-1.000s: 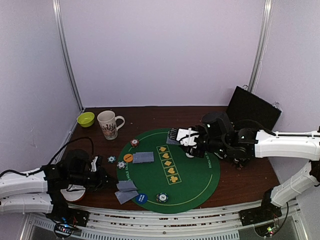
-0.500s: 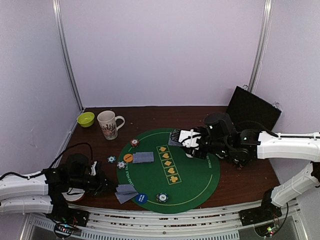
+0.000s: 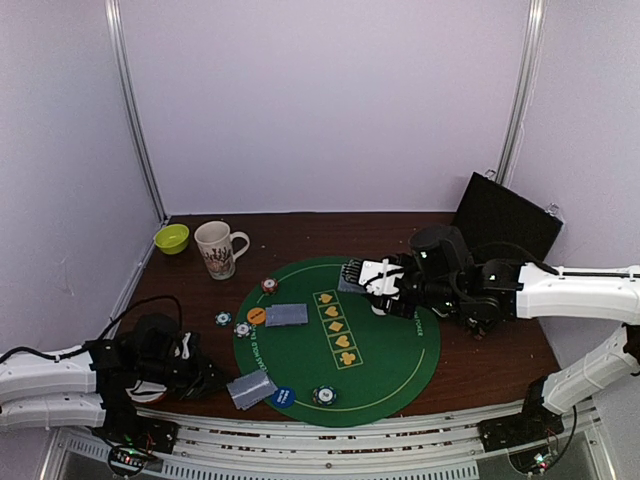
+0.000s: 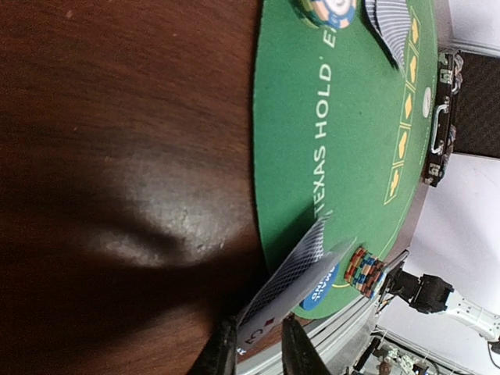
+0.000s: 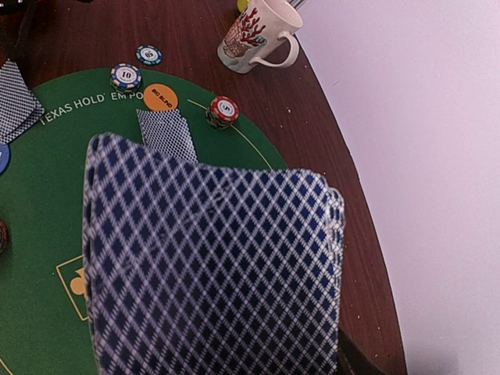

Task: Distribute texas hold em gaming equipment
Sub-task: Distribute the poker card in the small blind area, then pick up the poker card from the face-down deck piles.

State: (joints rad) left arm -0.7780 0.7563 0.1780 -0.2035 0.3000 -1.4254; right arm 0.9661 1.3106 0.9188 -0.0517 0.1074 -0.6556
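Top external view, far left: the left gripper lies low over the wooden table near its front edge. It is closed narrowly on two held cards with grey-blue backs, at the near-left rim of the green mat. The left wrist camera shows these cards pinched by one corner between the fingers, slightly fanned and tilted. Whether their far corner touches the mat cannot be told. Just beyond them sit the blue disc and the chip stack.

At the back left of the table stand a green bowl and a patterned mug, a little apart. One loose chip lies off the mat's left side, and a rim chip sits at its edge. On the mat, the orange disc lies just beside a face-down card pair, with a red chip on the far-left rim. Along the front edge are the blue disc and the chip stack.

Further right, the right gripper hangs over the mat's far edge, clamped on the deck. In the right wrist view, the deck's diamond-patterned back fills most of the picture. A black case leans open at the back right.
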